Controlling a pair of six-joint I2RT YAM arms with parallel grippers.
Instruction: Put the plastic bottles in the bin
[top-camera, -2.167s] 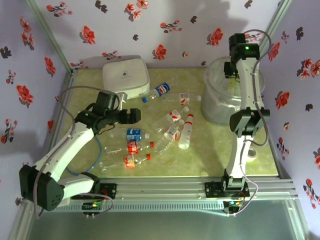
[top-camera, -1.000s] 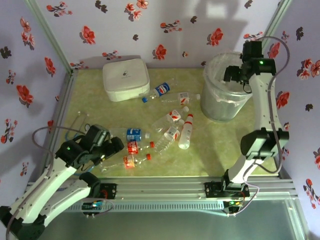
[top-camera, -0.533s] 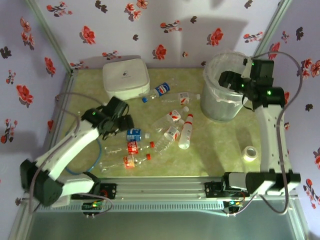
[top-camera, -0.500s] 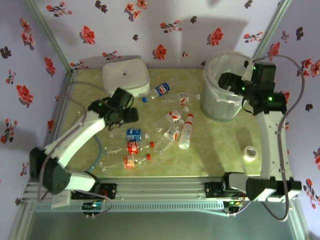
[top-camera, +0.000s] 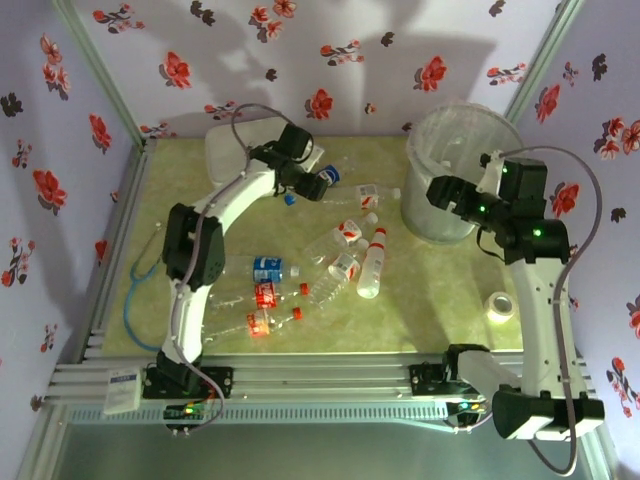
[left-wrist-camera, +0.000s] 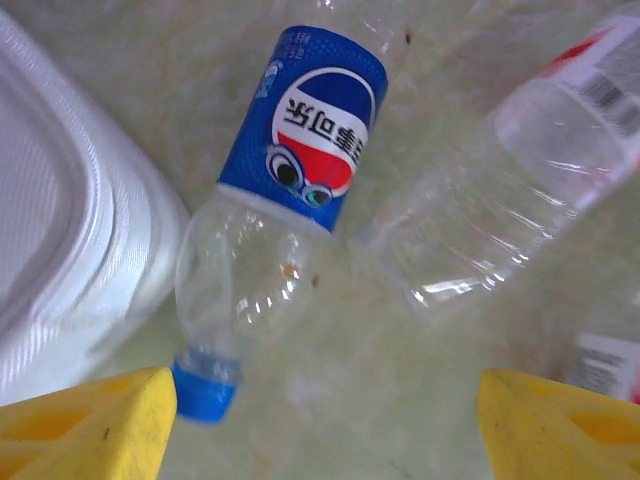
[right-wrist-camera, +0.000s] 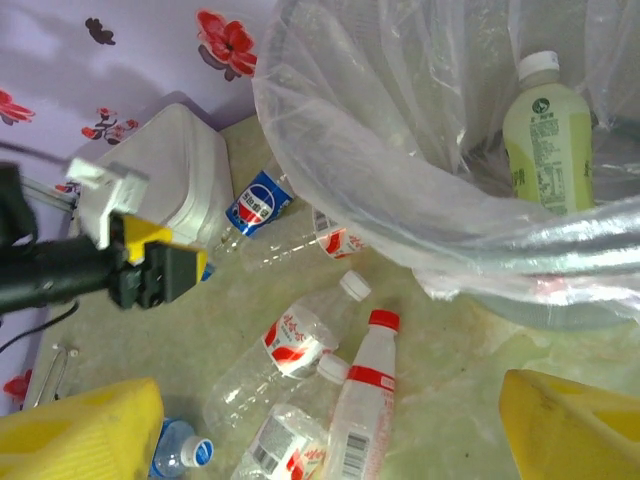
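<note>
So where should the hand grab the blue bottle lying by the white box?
Probably the blue bottle across its label, coming straight down. It lies flat, so its round sides are free there, with bare table on both sides. Nearer the cap, the box and a clear bottle crowd in.

Even, diffuse light is cast from above, and a violet tint is laid over the top view. Soft arm shadows are thrown onto the back wall. Glare is caught on the bin and the blue-labelled bottle. The wrist views' lower corners are blurred, probably by closeness.
</note>
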